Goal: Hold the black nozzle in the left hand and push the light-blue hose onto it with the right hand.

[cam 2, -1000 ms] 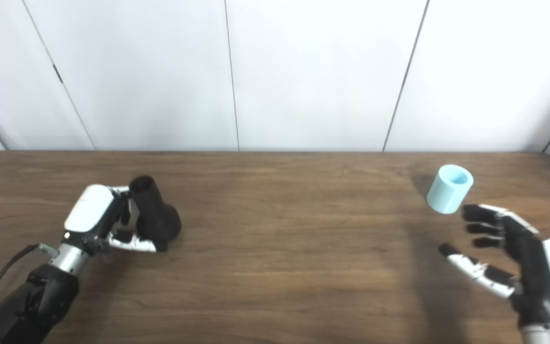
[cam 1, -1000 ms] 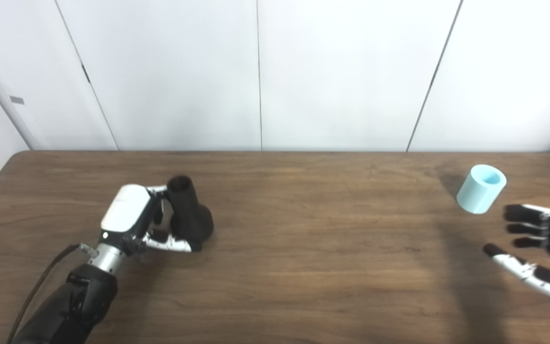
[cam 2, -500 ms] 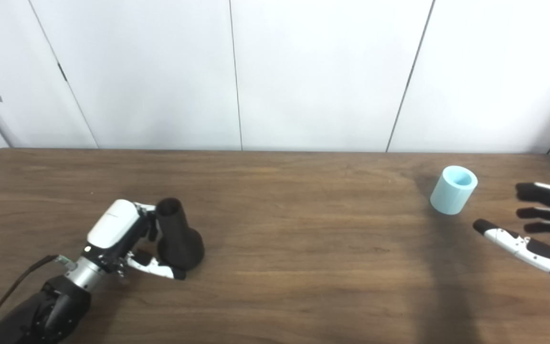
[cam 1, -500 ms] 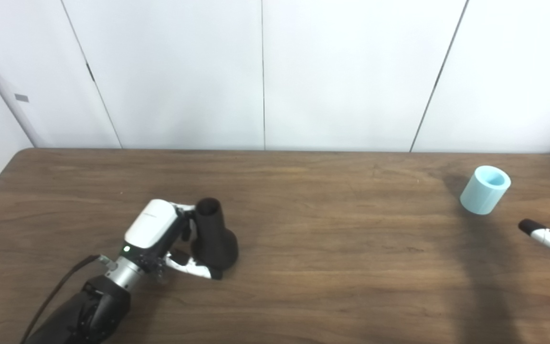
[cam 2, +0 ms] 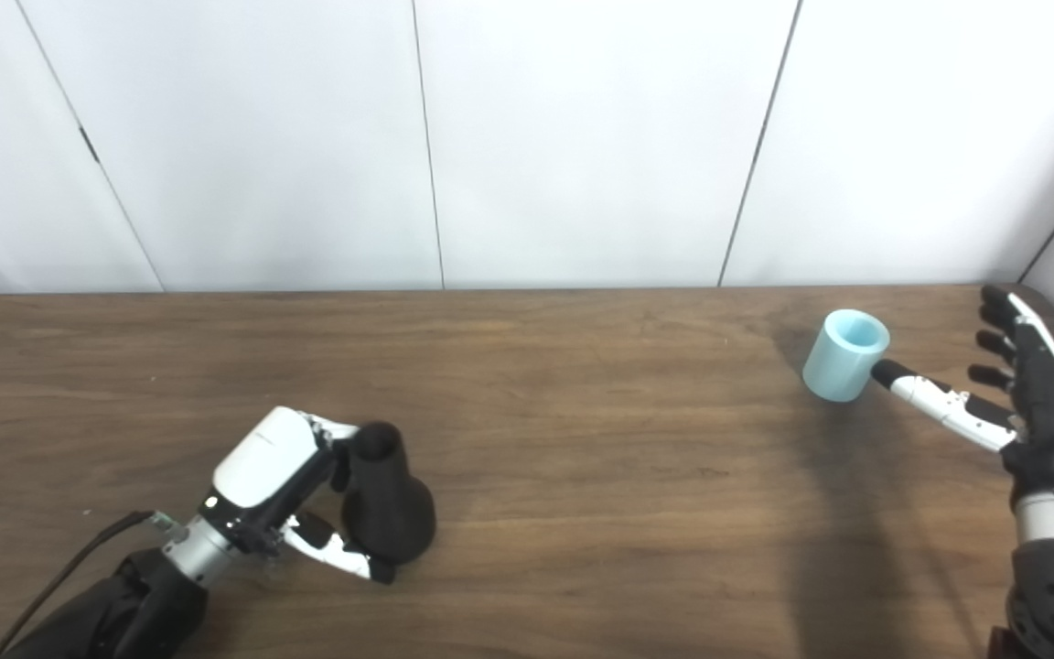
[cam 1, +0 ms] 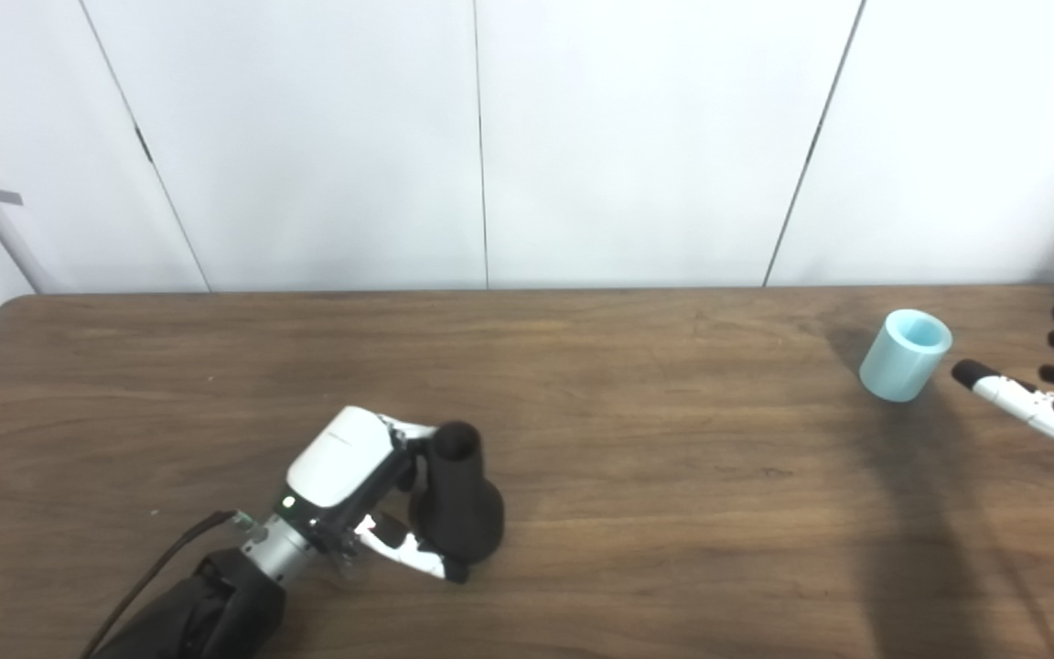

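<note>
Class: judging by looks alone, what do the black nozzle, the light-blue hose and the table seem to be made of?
Black nozzle: probably matte plastic or rubber; no shine. Light-blue hose: likely smooth plastic or soft rubber; even colour, thick wall. Table: wood or wood-look laminate; brown grain lines.

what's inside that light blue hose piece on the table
The light-blue hose stands upright on the table, open end up. Only its pale inner wall near the rim shows, with nothing sticking out. The bottom of the bore is hidden by the wall, so something lower inside cannot be ruled out.
</note>
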`<control>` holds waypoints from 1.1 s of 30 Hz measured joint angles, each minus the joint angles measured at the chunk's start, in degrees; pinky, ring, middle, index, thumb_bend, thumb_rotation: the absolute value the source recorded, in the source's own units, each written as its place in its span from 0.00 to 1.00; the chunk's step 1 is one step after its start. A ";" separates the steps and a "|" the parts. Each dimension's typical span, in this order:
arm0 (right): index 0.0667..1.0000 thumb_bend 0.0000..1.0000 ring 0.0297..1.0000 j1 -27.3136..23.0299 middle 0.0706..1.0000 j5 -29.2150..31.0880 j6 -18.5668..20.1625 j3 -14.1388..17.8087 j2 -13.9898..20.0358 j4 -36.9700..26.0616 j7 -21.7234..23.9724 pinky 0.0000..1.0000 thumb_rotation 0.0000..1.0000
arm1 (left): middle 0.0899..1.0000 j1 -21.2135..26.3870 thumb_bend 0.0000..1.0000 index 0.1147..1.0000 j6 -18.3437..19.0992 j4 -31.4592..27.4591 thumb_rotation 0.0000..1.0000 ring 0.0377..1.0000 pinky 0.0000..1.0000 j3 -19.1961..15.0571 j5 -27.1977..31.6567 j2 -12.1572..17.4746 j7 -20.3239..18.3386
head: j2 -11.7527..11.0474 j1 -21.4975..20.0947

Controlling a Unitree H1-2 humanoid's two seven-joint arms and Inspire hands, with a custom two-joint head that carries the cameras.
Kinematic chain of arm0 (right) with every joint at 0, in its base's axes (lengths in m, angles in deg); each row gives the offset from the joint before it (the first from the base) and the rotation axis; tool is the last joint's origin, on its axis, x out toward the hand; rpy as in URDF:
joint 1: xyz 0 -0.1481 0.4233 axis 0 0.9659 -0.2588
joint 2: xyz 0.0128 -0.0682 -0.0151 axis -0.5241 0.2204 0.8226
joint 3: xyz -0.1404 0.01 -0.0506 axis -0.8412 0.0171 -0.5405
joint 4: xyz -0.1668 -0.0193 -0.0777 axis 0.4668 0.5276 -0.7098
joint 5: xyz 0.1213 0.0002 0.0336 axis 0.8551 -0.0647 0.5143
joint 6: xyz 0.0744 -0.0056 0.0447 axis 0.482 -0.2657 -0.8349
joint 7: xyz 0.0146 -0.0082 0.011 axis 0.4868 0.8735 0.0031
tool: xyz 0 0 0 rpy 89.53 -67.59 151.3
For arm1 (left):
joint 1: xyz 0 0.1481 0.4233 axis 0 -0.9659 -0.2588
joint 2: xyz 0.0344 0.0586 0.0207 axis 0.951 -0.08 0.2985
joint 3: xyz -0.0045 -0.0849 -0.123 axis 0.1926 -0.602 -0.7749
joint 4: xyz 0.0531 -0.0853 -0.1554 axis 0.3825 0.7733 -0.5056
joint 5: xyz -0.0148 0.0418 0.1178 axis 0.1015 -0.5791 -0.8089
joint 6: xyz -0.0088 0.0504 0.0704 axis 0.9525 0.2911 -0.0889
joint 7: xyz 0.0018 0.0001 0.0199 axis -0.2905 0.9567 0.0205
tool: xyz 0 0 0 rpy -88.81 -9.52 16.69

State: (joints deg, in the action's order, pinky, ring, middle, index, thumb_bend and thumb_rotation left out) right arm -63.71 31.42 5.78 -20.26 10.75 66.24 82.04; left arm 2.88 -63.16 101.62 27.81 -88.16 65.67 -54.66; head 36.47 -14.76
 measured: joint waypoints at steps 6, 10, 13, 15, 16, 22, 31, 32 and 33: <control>0.91 0.92 0.88 -1.36 0.91 -1.49 0.01 -1.03 0.16 5.89 -0.73 0.79 0.41 | 0.42 1.44 0.52 0.41 0.00 -0.01 0.00 0.14 0.13 3.82 -0.43 0.11 1.76 | 0.17 -0.26; 0.91 0.96 0.89 -2.19 0.92 -1.72 -0.02 -2.64 1.10 7.86 -1.14 0.79 0.40 | 0.38 2.32 0.52 0.43 0.00 0.01 0.00 0.18 0.14 6.00 -0.55 0.05 2.60 | 0.00 -2.10; 0.91 0.97 0.85 -2.58 0.90 -0.84 -0.09 -2.96 1.35 9.86 -1.68 0.74 0.39 | 0.36 2.88 0.52 0.45 0.00 0.00 0.00 0.22 0.17 7.35 -0.55 -0.11 2.76 | -0.17 -3.42; 0.92 0.96 0.80 -2.66 0.84 -0.95 -0.09 -3.78 1.58 11.29 -2.72 0.69 0.38 | 0.36 3.33 0.52 0.46 0.00 0.00 0.00 0.24 0.19 8.36 -0.53 -0.20 2.91 | -0.26 -3.69; 0.92 0.96 0.81 -2.70 0.85 -0.99 -0.18 -4.15 1.61 11.97 -3.28 0.69 0.37 | 0.39 3.53 0.52 0.43 0.00 0.00 0.00 0.21 0.17 8.87 -0.53 -0.19 3.26 | -0.35 -4.21; 0.90 0.97 0.72 -3.94 0.76 -0.69 -2.30 -6.22 2.72 17.45 -4.69 0.57 0.40 | 0.35 4.36 0.52 0.45 0.00 -0.06 0.00 0.23 0.19 11.14 -0.63 -0.20 4.66 | -0.44 -5.45; 0.89 1.00 0.69 -6.81 0.72 -1.77 -3.51 -10.26 5.11 22.96 -7.04 0.54 0.43 | 0.42 4.27 0.52 0.43 0.00 -1.24 0.00 0.32 0.25 12.17 -1.16 -0.04 5.67 | -0.53 -5.80; 0.89 0.99 0.71 -7.32 0.76 -1.60 -3.65 -10.24 5.19 23.74 -7.31 0.57 0.42 | 0.42 4.25 0.52 0.43 0.00 -1.39 0.00 0.32 0.25 12.32 -1.17 -0.03 5.66 | -0.53 -5.89; 0.89 0.98 0.73 -7.90 0.79 -1.24 -3.97 -10.20 5.21 24.77 -7.66 0.59 0.40 | 0.42 4.20 0.52 0.43 0.00 -1.51 0.00 0.32 0.25 12.36 -1.17 -0.03 5.65 | -0.61 -5.89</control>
State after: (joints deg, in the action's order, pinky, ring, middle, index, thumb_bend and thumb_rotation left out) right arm -71.61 30.18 1.81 -30.45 15.96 91.01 74.39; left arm 7.08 -63.16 100.11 40.17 -89.33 65.64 -49.02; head 35.86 -20.65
